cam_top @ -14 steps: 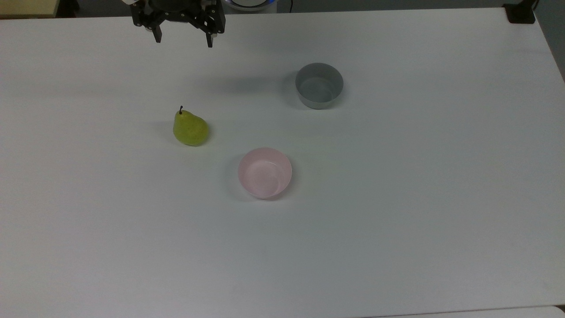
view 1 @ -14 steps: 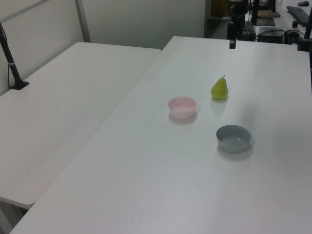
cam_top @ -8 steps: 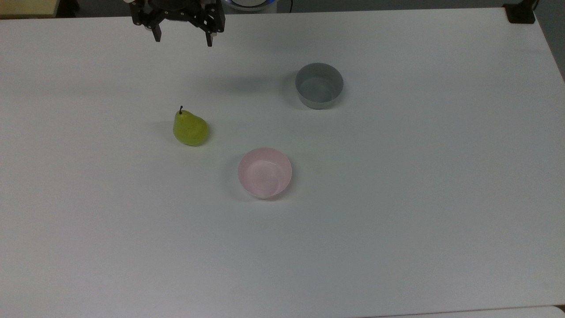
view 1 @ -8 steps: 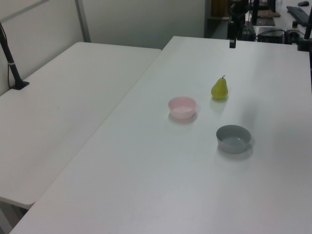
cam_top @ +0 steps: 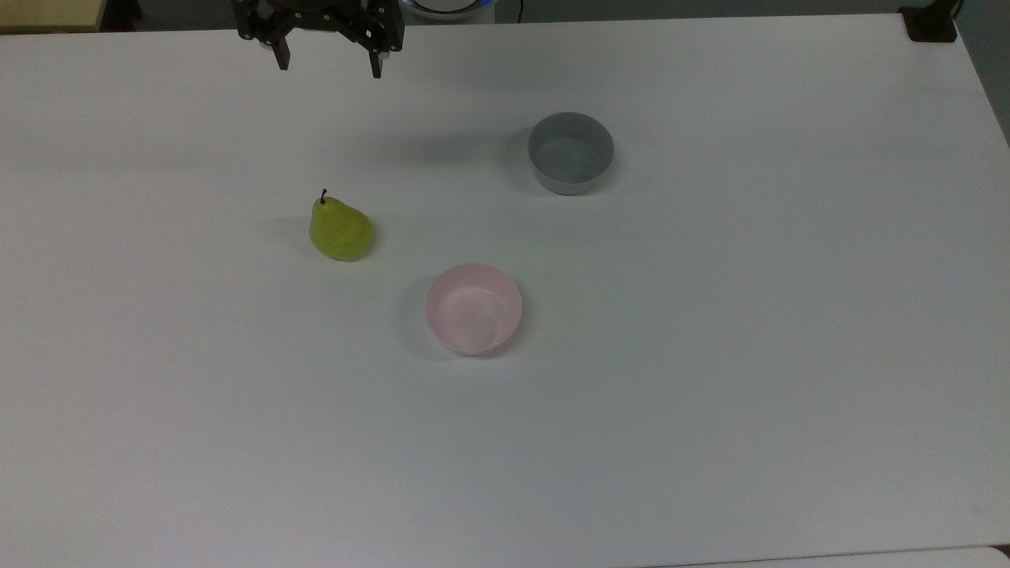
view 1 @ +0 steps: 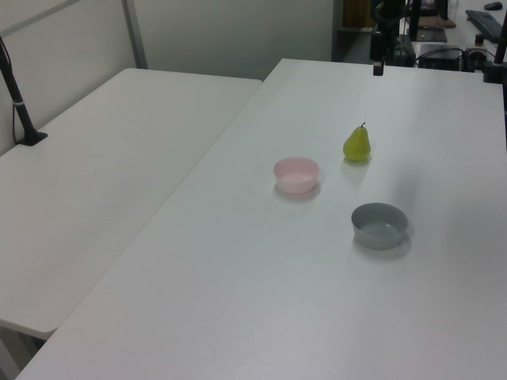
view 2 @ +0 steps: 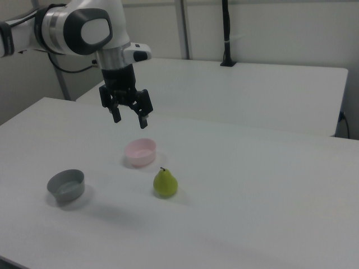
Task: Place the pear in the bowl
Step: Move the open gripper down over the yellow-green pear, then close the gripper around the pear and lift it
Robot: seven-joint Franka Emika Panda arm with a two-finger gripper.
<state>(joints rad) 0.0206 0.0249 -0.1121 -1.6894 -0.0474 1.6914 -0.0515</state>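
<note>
Unlabelled pear point(cam_top: 340, 229), pink bowl point(cam_top: 473, 308)

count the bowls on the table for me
2. The pink bowl sits near the table's middle, just right of and below the pear in the top view. The grey bowl sits farther up and to the top view's right.

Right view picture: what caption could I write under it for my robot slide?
Robot arm's open gripper hangs high above a white table, where a pear stands upright to the right of a pink bowl and a grey bowl.
</note>
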